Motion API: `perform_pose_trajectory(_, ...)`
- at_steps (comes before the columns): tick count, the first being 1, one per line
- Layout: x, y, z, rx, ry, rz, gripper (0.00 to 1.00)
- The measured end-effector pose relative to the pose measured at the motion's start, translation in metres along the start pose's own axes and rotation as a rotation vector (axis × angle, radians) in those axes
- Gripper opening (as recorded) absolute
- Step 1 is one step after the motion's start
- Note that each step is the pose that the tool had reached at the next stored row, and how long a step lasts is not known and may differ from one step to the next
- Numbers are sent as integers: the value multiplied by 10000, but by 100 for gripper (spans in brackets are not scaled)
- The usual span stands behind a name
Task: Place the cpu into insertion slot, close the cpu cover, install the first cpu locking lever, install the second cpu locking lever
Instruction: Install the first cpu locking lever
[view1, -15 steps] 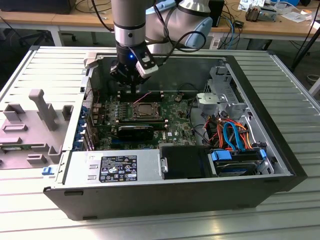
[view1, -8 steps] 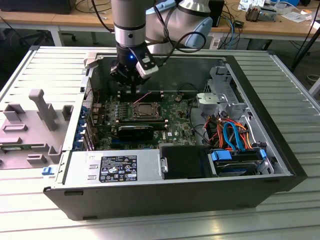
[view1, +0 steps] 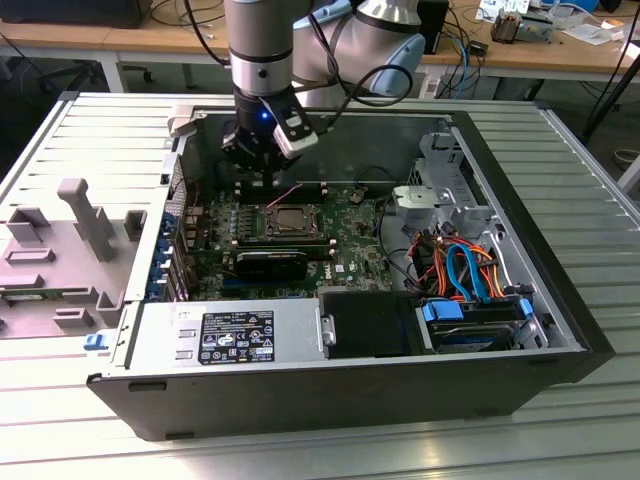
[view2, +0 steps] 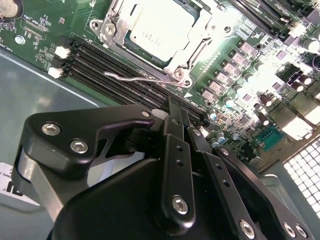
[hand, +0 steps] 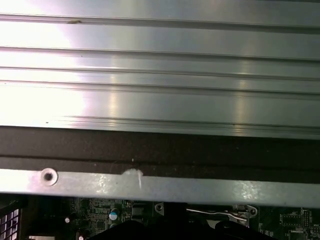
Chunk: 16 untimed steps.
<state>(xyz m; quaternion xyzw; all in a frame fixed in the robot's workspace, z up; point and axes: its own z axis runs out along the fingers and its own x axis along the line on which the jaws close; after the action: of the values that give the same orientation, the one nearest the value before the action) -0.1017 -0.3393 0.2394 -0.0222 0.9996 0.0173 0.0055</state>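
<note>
One lever down, one lever loose

Two black fingers (view2: 176, 125) of the gripper (view1: 252, 178) look pressed together in the second wrist view, with nothing pinched between them; their tips hang just above the long black memory slots (view2: 115, 62), close to the socket.

In the exterior view the gripper stands at about 11 o'clock from the insertion slot (view1: 290, 222), near it but apart; the cpu (view2: 159, 26) sits in the slot, with the cpu cover (view2: 114, 24) shut down around it.

A thin wire lever (view2: 142, 79) lies beside the cover's near edge, its free end sticking out over the memory slots; I judge the lever steps to be in hand, and the next move calls for a careful push on that slim wire.

Fingertip contact is hidden by the gripper's own body; the other lever is hard to make out; the case wall (hand: 160, 150) blocks most of the first wrist view.
</note>
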Motion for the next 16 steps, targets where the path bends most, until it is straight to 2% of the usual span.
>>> perform_pose_trajectory(16,-8,-2,34,0,0,0,11)
